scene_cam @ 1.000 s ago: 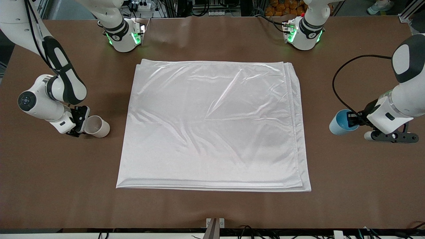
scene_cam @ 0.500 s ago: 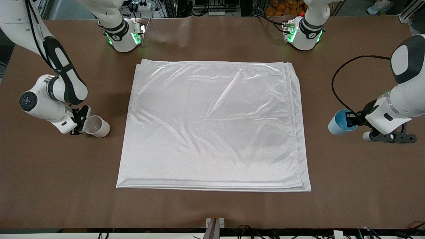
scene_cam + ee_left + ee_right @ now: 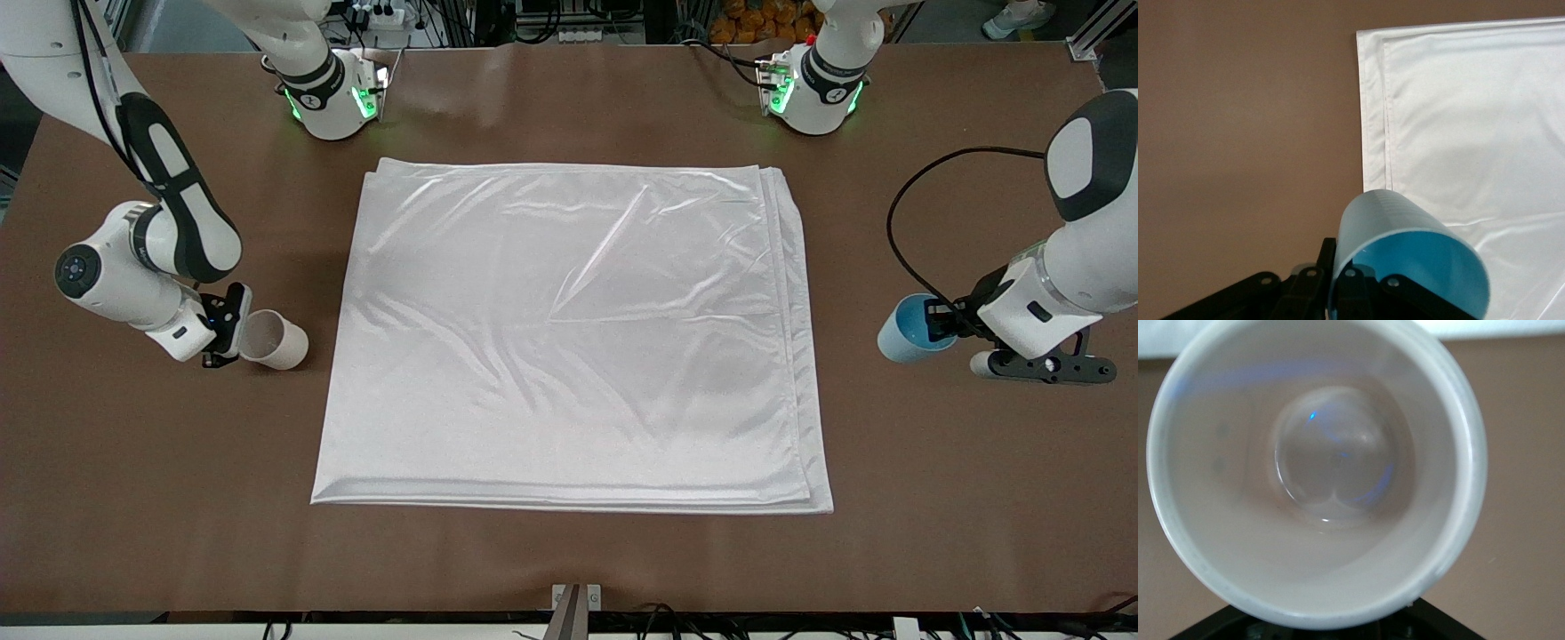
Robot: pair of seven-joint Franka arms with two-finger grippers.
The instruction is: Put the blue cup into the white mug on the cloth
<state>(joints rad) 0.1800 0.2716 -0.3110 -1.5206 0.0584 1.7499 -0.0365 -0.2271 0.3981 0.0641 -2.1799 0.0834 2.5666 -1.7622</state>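
Observation:
The white cloth (image 3: 569,338) lies spread on the middle of the brown table. My right gripper (image 3: 233,336) is shut on the rim of the white mug (image 3: 276,342) and holds it upright over bare table beside the cloth's edge at the right arm's end. The mug's pale inside fills the right wrist view (image 3: 1315,473); its handle is hidden. My left gripper (image 3: 935,322) is shut on the rim of the blue cup (image 3: 902,331), upright over bare table at the left arm's end. In the left wrist view one finger (image 3: 1327,257) is outside the cup (image 3: 1405,233) and one is inside.
The brown table (image 3: 569,560) is bare around the cloth. The two arm bases (image 3: 333,98) (image 3: 813,89) stand at the table edge farthest from the front camera. A black cable (image 3: 898,222) loops from the left arm. The cloth's folded corner (image 3: 1371,107) shows in the left wrist view.
My right gripper has carried the white mug a little toward the cloth. My left gripper with the blue cup has shifted very slightly toward the cloth.

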